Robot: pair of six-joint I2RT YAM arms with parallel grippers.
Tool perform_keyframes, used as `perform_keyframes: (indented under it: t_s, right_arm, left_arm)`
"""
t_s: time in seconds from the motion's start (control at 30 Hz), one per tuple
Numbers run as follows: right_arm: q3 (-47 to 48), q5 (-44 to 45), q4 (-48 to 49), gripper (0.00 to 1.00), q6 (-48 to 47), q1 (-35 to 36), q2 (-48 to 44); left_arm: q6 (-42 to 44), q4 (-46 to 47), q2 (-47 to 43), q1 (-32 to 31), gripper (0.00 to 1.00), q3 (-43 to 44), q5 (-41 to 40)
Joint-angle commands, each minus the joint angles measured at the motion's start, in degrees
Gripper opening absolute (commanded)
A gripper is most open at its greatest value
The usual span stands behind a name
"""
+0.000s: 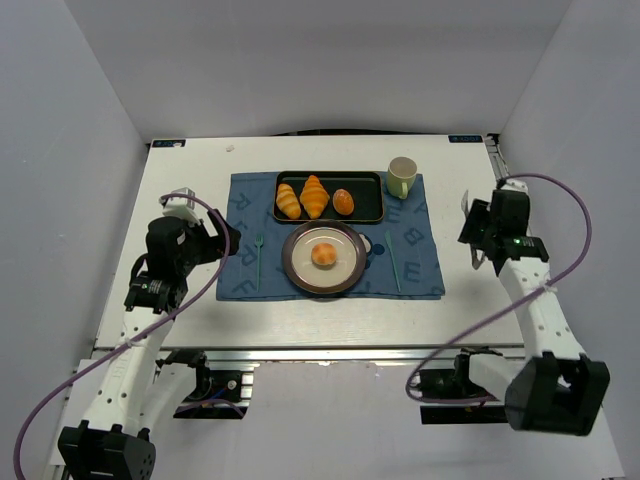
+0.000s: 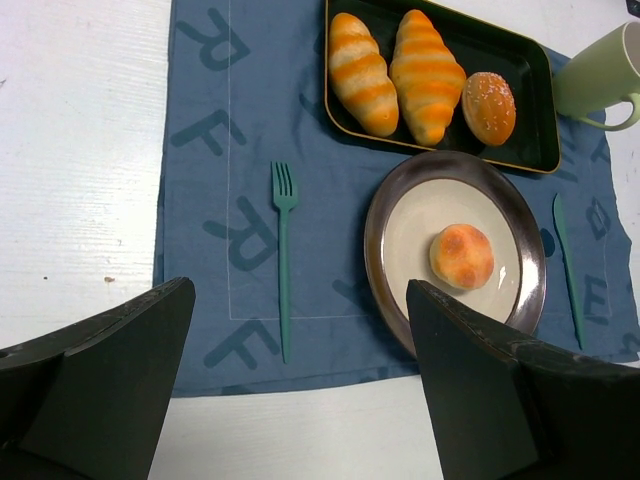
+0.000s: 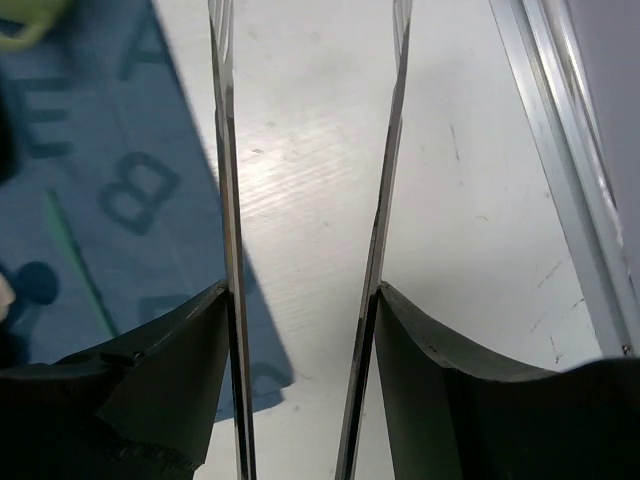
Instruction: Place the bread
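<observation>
The bread, a small round golden-orange bun, lies in the middle of the round plate on the blue mat. It also shows in the left wrist view, on the plate. My left gripper is open and empty, above the table to the left of the mat; in its own view the jaws stand wide apart. My right gripper holds a pair of metal tongs at the right of the mat, their thin arms apart over the bare table.
A black tray behind the plate holds two ridged pastries and a darker oval bun. A green cup stands right of the tray. A green fork lies left of the plate, a green knife right of it.
</observation>
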Motion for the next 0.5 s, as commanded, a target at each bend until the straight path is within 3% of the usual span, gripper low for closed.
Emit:
perform_keyframes:
  t_s: [0.0, 0.23, 0.47]
  right_arm:
    - [-1.7, -10.8, 9.2, 0.62, -3.2, -7.9, 2.7]
    - [-4.0, -15.9, 18.2, 0.63, -6.1, -12.7, 16.0]
    - [-6.1, -19.0, 22.7, 0.63, -5.5, -13.9, 23.5]
  left_arm:
    - [-0.1, 0.6, -0.7, -0.2, 0.98, 0.4, 1.0]
    - [0.0, 0.8, -0.7, -0.2, 0.98, -0.3, 1.4]
    - [0.0, 1.4, 0.1, -0.2, 0.98, -0.7, 1.5]
